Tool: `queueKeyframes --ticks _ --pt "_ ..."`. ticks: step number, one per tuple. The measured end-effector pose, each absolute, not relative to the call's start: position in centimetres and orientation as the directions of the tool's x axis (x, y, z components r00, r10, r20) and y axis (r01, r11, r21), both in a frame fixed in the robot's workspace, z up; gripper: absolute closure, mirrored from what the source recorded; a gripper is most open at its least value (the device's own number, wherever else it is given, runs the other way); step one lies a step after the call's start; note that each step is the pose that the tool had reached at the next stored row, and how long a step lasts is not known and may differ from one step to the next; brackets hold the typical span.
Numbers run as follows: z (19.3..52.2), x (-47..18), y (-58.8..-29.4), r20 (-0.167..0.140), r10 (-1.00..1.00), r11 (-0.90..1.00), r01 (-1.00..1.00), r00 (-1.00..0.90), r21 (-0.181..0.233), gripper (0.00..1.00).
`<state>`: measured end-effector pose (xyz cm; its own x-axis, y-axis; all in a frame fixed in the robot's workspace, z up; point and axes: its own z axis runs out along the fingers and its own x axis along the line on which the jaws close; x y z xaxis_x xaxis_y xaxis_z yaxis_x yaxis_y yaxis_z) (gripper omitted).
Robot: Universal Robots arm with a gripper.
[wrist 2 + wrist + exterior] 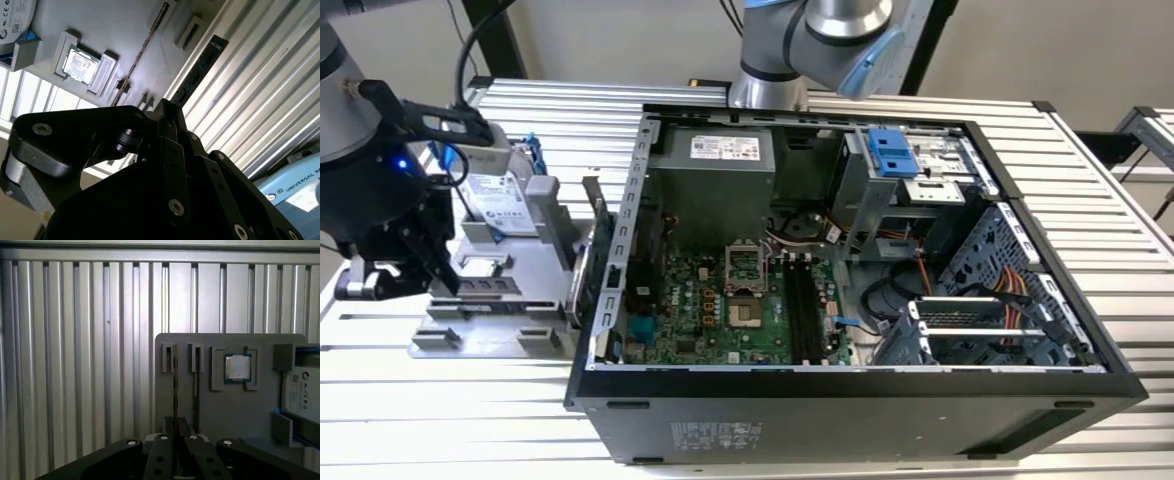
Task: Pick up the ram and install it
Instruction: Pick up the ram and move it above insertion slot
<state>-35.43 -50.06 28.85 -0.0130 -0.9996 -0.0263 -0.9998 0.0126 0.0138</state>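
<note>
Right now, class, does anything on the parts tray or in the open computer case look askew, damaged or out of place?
Nothing stands out. The ram at the gripper and the stick beside it run straight in the slots of the grey tray, and the processor sits square in its recess.

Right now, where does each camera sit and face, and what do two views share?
Exterior view: above, looking down into the open black computer case; gripper at the exterior view's left.
First wrist view: on the arm, facing past the gripper onto the flat grey parts tray.
Second wrist view: on the arm, past the gripper across that tray.
Shared: in both wrist views, the small square silver processor chip.
</note>
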Motion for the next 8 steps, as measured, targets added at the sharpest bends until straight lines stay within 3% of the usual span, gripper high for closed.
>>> queueKeyframes --ticks 8 --pt "29.26 -35.45 -50.06 -0.026 -1.0 0.013 -1.0 -0.013 0.014 1.0"
